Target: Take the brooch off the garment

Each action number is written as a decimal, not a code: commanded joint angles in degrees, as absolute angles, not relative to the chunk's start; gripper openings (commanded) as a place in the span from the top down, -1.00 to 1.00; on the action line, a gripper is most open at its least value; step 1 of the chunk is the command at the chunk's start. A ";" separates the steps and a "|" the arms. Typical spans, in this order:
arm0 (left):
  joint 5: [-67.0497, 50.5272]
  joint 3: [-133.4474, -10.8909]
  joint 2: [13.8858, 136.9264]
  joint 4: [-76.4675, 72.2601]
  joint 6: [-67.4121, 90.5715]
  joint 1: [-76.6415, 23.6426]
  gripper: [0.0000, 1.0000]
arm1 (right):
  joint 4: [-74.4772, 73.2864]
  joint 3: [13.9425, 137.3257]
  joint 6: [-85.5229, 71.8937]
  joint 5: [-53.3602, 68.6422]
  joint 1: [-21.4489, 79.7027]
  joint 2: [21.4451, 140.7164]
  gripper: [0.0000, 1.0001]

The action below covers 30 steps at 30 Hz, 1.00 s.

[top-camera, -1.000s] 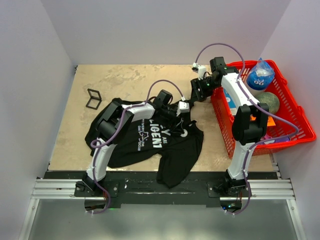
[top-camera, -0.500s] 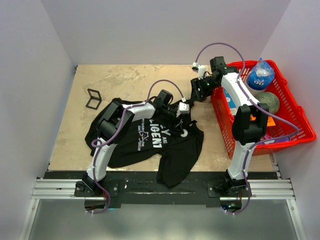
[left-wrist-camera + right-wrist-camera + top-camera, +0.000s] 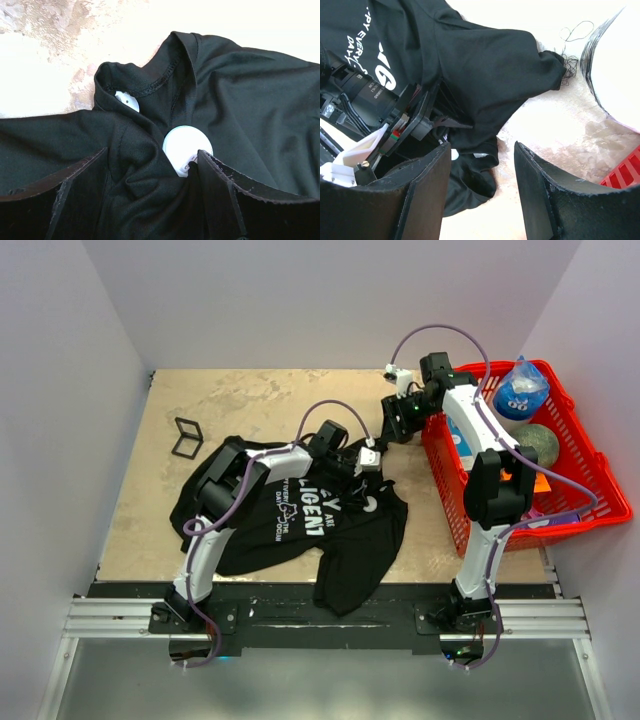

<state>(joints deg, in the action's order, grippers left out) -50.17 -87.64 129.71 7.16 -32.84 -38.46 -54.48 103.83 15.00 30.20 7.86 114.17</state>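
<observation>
The garment (image 3: 300, 515), a black T-shirt with white lettering, lies crumpled on the table's middle. In the left wrist view a white round disc with a small clasp (image 3: 186, 147), which looks like the brooch, sits on the cloth (image 3: 250, 100) just below the collar. My left gripper (image 3: 152, 200) is open and low over the shirt, straddling a fold, its right finger touching the disc's lower edge. It is by the collar in the top view (image 3: 368, 462). My right gripper (image 3: 392, 425) is open and empty, above bare table beside the shirt (image 3: 485, 65).
A small black open-frame piece (image 3: 186, 437) lies on the table left of the shirt, apart from it. A red basket (image 3: 600, 490) with several items stands at the right. A smaller white spot (image 3: 126, 101) shows inside the collar. Loose black threads (image 3: 572, 32) lie by the sleeve.
My left gripper has edged slightly to the right at the collar. The right arm and the shirt have not visibly moved.
</observation>
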 commanded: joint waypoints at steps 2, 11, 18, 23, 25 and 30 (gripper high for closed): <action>-39.82 -86.56 134.82 15.55 -32.35 -39.20 -0.50 | -54.75 106.87 14.50 32.25 7.82 115.14 -0.14; -35.60 -90.70 136.76 20.39 -30.76 -40.25 -0.39 | -54.49 107.40 14.33 33.22 7.82 115.40 -0.14; -25.51 -92.90 137.55 23.72 -28.04 -42.62 -0.34 | -54.41 107.58 13.98 33.31 7.73 115.14 -0.14; -22.59 -95.62 138.86 26.88 -27.07 -43.24 -0.34 | -54.23 107.84 13.36 33.40 7.73 115.22 -0.14; -22.15 -96.94 139.66 27.51 -25.76 -43.16 -0.32 | -54.23 107.84 13.27 33.57 7.73 115.22 -0.14; -23.91 -98.52 140.97 26.72 -20.66 -41.92 -0.02 | -54.23 107.58 13.18 33.05 7.73 114.70 -0.14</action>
<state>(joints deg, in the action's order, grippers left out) -32.86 -99.81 133.10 17.50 -26.02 -43.13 -53.82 105.75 14.44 31.00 7.27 115.02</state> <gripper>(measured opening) 0.594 0.567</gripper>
